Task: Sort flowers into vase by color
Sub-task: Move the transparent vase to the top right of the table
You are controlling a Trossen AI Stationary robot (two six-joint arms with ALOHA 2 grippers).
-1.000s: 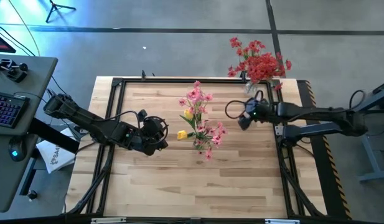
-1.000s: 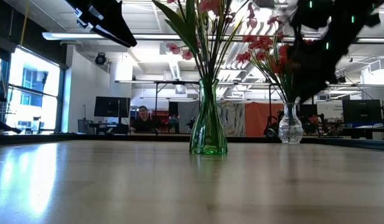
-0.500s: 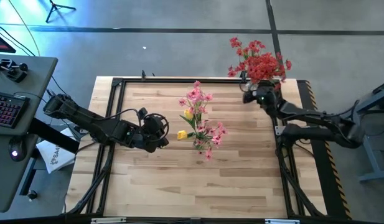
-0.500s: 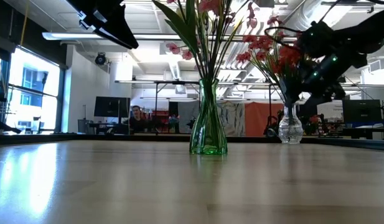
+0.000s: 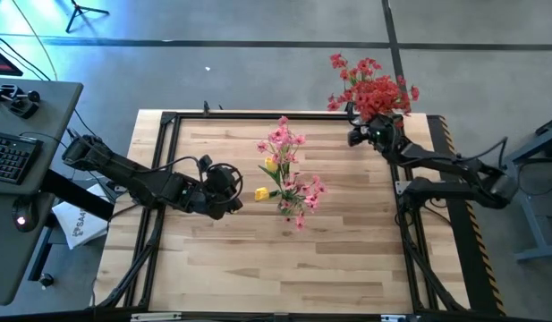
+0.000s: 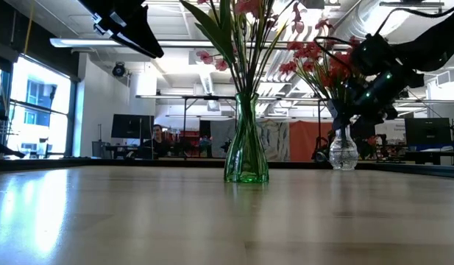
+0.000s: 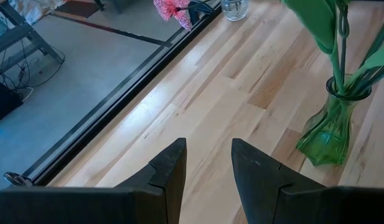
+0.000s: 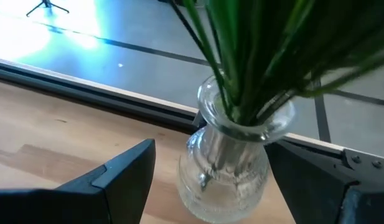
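The flowers (image 5: 287,175) are held in two vases: the pink and yellow stems stand in the green vase (image 6: 246,143) at the middle of the table (image 5: 240,268), and the red stems (image 5: 376,89) are gathered in the clear vase (image 8: 232,158) at the far right corner, well apart from the green vase. No loose stem can be seen lying on the table, so the red ones at least appear to be sorted, while yellow blooms are mixed with pink in the green vase. Over the last second the right gripper (image 5: 358,136) has been carried from a spot between the two vases to the clear vase, and it is now set with its wide-spread fingers on either side of that vase's neck, nothing being gripped. This is judged to be an approach to the red bunch, perhaps to settle or adjust it. The left gripper (image 7: 207,163) is kept to the left of the green vase, its fingers partly parted and empty, unchanged over that time.
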